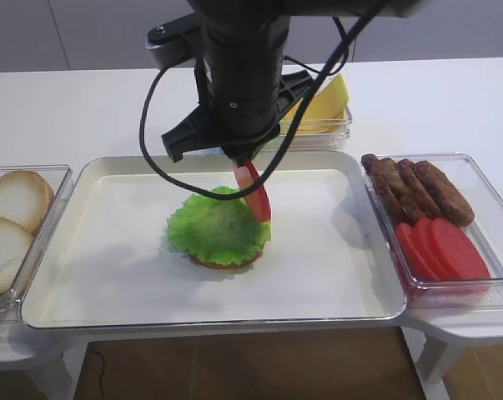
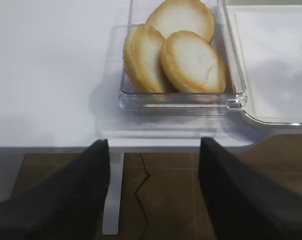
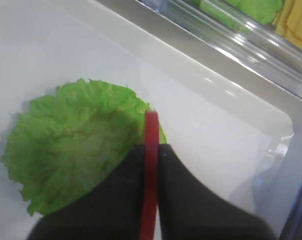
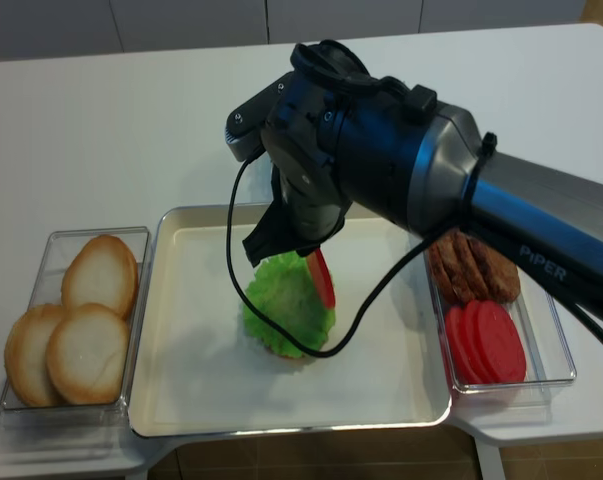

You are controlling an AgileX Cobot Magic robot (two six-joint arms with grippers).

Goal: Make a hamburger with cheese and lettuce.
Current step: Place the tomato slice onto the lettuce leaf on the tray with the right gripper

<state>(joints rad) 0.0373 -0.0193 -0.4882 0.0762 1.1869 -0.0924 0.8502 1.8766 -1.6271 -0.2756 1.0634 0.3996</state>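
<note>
The hamburger (image 1: pixel 226 260) is a tan-brown bun base in the middle of the white tray (image 1: pixel 334 275), with the ruffled green lettuce (image 1: pixel 211 227) (image 3: pixel 70 160) (image 4: pixel 284 300) lying on top. My right gripper (image 1: pixel 244 164) (image 3: pixel 151 146) hangs over the leaf's right edge, shut on a red tomato slice (image 1: pixel 257 196) (image 4: pixel 322 278) held on edge. Yellow cheese (image 1: pixel 324 107) (image 3: pixel 297 24) slices sit in a clear box behind the tray. In the left wrist view my left gripper (image 2: pixel 154 145) is open and holds nothing, hovering off the table's front edge before the bun box.
A clear box of pale bun halves (image 1: pixel 13 218) (image 2: pixel 186 55) stands left of the tray. Right of it, another box holds brown patties (image 1: pixel 418 187) and red tomato slices (image 1: pixel 445 250). More green leaves (image 3: pixel 251 9) lie in a box beyond the tray's back rim.
</note>
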